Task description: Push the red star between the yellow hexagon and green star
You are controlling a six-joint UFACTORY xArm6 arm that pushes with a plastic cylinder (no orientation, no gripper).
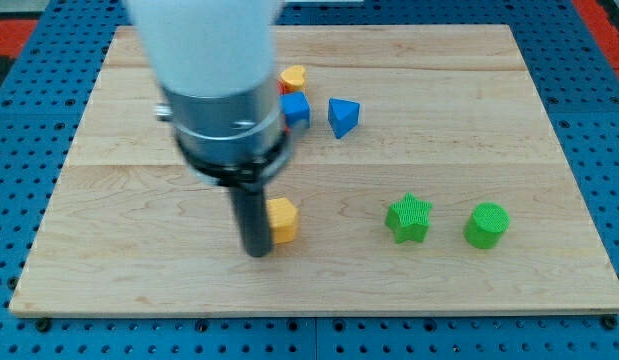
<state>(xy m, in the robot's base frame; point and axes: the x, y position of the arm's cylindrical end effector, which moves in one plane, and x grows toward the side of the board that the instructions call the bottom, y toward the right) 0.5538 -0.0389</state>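
While my tip [257, 250] rests on the pale wooden board [119, 250], the yellow hexagon block [282, 220] touches its right side.
No fingers on this rig, only a dark rod. Red star: only a red sliver [285, 130] shows at the arm body's right edge, shape unclear. Right of it sit a small yellow block [293, 76], blue cube [295, 110], and blue triangular block [343, 116]. Further right, lower: green star block [408, 218], then green cylinder [486, 225], well apart from the hexagon.

Yellow hexagon [282, 220] lies flat low on the board, partly hidden at its left edge. Green star [408, 218] lies flat, well apart toward the view's right. Red star not discernible.
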